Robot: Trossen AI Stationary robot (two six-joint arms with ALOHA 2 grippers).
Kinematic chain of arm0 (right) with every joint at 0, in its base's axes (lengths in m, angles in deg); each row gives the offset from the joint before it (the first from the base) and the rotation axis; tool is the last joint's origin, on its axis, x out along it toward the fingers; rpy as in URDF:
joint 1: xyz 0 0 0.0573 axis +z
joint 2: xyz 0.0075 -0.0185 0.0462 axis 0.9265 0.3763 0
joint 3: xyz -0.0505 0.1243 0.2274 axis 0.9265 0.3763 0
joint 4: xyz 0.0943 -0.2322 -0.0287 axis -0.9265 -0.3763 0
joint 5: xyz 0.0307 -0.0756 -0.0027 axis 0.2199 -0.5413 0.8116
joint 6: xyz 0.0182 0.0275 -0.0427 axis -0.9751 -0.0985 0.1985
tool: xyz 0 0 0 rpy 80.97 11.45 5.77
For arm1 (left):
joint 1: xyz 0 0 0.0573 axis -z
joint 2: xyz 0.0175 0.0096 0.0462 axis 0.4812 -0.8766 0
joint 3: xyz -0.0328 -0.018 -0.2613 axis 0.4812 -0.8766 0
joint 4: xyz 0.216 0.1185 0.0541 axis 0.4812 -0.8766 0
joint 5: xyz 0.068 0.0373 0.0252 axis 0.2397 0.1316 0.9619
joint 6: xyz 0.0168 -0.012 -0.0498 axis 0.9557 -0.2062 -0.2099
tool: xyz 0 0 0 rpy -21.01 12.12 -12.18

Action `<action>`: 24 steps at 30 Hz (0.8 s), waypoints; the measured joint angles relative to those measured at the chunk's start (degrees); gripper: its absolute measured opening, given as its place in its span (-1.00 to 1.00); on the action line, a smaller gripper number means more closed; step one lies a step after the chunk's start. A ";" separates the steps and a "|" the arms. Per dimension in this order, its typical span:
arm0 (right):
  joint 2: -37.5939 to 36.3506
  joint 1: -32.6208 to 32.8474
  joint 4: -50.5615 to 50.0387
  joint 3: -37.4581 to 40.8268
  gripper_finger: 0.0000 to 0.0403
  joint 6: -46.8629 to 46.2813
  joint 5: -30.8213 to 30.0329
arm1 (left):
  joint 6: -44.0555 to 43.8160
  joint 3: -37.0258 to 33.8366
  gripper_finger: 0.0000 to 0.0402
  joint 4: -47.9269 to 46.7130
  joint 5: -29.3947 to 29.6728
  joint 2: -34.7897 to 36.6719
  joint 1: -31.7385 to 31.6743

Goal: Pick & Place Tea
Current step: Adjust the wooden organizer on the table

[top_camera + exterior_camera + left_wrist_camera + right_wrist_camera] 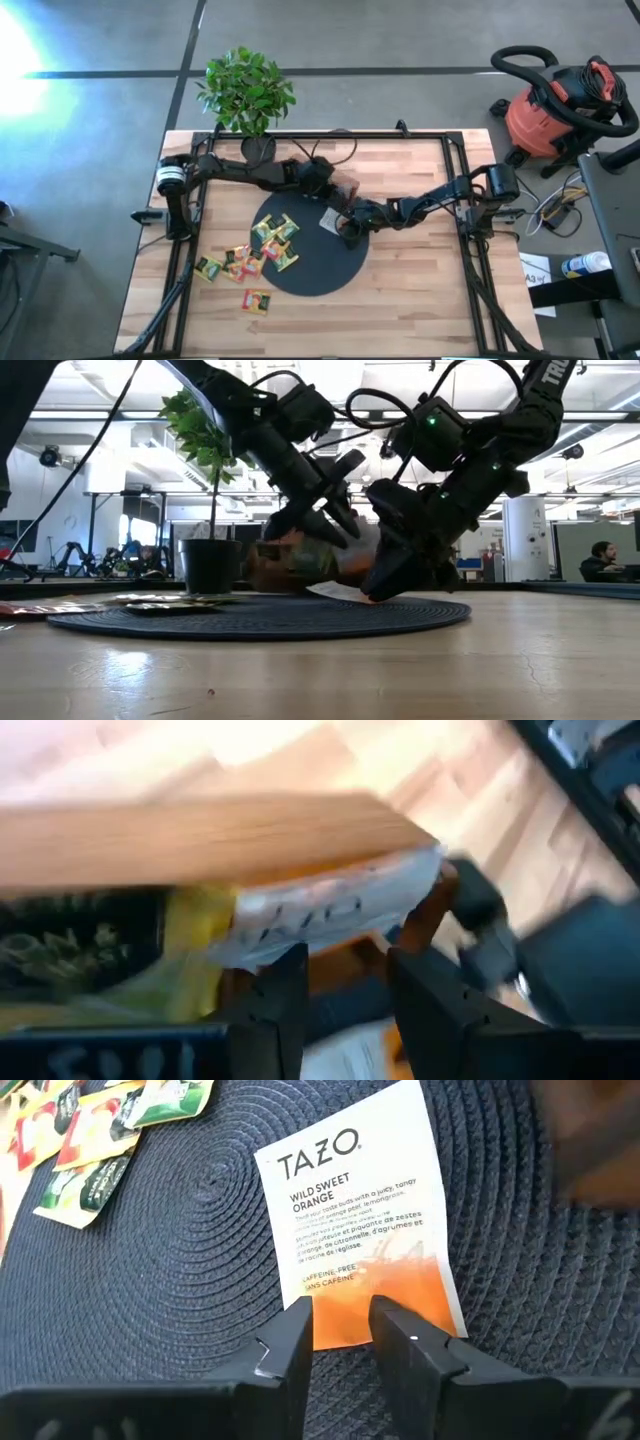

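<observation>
A white-and-orange tea sachet (350, 1220) lies flat on the black woven disc (310, 265), near its far right rim. Several green, yellow and orange-red sachets (255, 255) lie scattered over the disc's left rim and the wood beside it. My right gripper (341, 1330) points down at the white sachet's orange end, its fingers a narrow gap apart. My left gripper (345, 990) is at the brown wooden tray (200, 840), which stands tilted just beyond the disc (295, 558). A white sachet (330, 910) and green and yellow ones lean out of the tray. My left gripper has brown wood of the tray (335, 965) between its two fingers, coming down at a slant from the table's left. The fingers hide the place of contact, so which part I hold cannot be told. The tray is tilted; whether it rests on the table does not show. My right gripper comes from above, with its fingertips (295, 1335) over part of the sachet's orange end (345, 1315). The sachet lies flat on the disc. Whether the fingertips touch it, I cannot tell.
A potted plant (247, 90) stands at the table's far edge, left of centre. A black frame (455, 200) runs around the tabletop. A red shop vacuum (560, 110) sits on the floor beyond the right side. The table's near right wood (420, 300) is bare.
</observation>
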 joint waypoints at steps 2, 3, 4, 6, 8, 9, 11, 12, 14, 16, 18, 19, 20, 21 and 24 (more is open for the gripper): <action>0.00 0.45 0.00 0.00 -0.51 0.01 -0.16 | 0.93 0.56 -0.44 0.02 0.34 0.02 -1.12; 0.00 0.66 0.00 0.00 -0.52 0.01 -0.38 | 1.11 0.70 -0.44 0.00 0.35 -0.04 -1.63; 0.00 0.91 0.00 0.00 -0.52 0.01 -0.83 | 1.29 0.74 -0.44 -0.05 0.35 -0.10 -2.09; -0.08 1.38 -0.02 0.00 -0.52 0.01 -2.29 | 1.35 0.52 -0.44 -0.30 0.43 -0.17 -2.81; -0.17 1.59 -0.06 0.00 -0.53 0.01 -2.93 | 1.40 0.28 -0.44 -0.58 0.48 -0.20 -3.00; -0.17 1.60 -0.05 0.00 -0.53 0.00 -2.95 | 1.57 0.28 -0.44 -0.56 0.44 -0.20 -2.98; -0.20 1.62 -0.07 0.00 -0.53 0.01 -3.00 | 1.79 0.31 -0.44 -0.51 0.27 -0.17 -2.94; -0.20 1.62 -0.07 0.00 -0.53 0.03 -3.09 | 1.79 0.38 -0.44 -0.46 0.24 -0.15 -2.89; -0.20 1.64 -0.07 0.00 -0.53 0.03 -3.16 | 2.49 0.43 -0.44 -0.59 -0.03 -0.10 -2.75; -0.65 1.73 -0.18 0.16 -0.53 0.01 -3.23 | 3.87 0.43 -0.44 -1.69 0.11 0.11 -2.69; -1.56 2.09 -0.47 0.46 -0.53 0.01 -4.29 | 4.59 0.37 -0.44 -3.18 1.32 0.84 -2.63; -2.30 2.35 -0.47 0.72 -0.53 0.02 -5.11 | 4.86 0.35 -0.44 -3.24 2.38 1.24 -2.63; -3.29 2.56 -0.43 1.00 -0.53 0.05 -5.97 | 4.99 0.35 -0.44 -3.27 3.56 2.09 -2.67; -4.49 2.66 -0.34 1.31 -0.53 0.06 -6.45 | 5.46 0.31 -0.44 -3.42 4.71 3.05 -2.76; -8.75 2.62 -0.14 2.66 -0.53 0.08 -8.01 | 6.75 0.43 -0.44 -3.16 9.65 6.25 -3.23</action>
